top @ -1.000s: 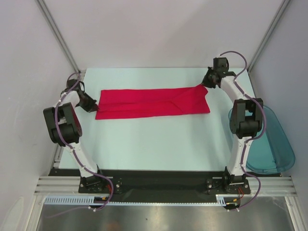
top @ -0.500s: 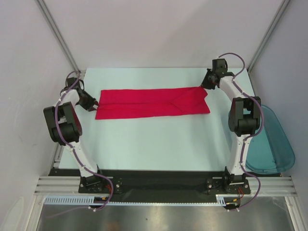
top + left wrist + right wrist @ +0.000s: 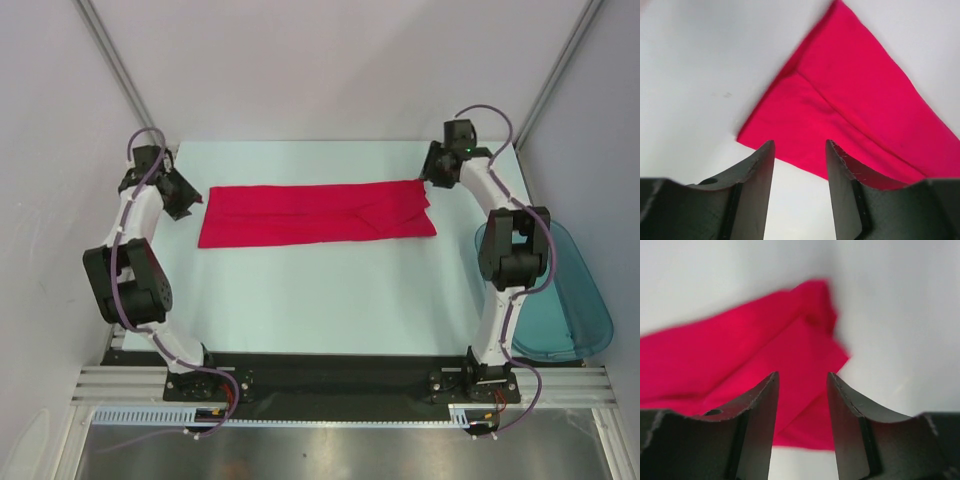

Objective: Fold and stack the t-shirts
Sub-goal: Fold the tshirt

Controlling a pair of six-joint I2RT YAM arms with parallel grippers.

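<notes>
A bright red t-shirt (image 3: 315, 213) lies flat on the pale table as a long folded strip running left to right. My left gripper (image 3: 190, 197) hovers just off the strip's left end, open and holding nothing; in the left wrist view the t-shirt (image 3: 855, 110) lies beyond the gripper (image 3: 800, 145). My right gripper (image 3: 428, 180) stands at the strip's right end, open and empty; its wrist view shows the t-shirt (image 3: 740, 350) past the gripper (image 3: 802, 376), with the layered corner below the fingers.
A translucent teal plastic bin (image 3: 560, 300) sits off the table's right edge beside the right arm. Grey walls with metal posts close in the back and sides. The table (image 3: 320, 300) in front of the shirt is bare.
Both grippers opened and let go of the shirt's ends. The left gripper rose straight up; the right one lifted slightly. The strip now lies flat.
</notes>
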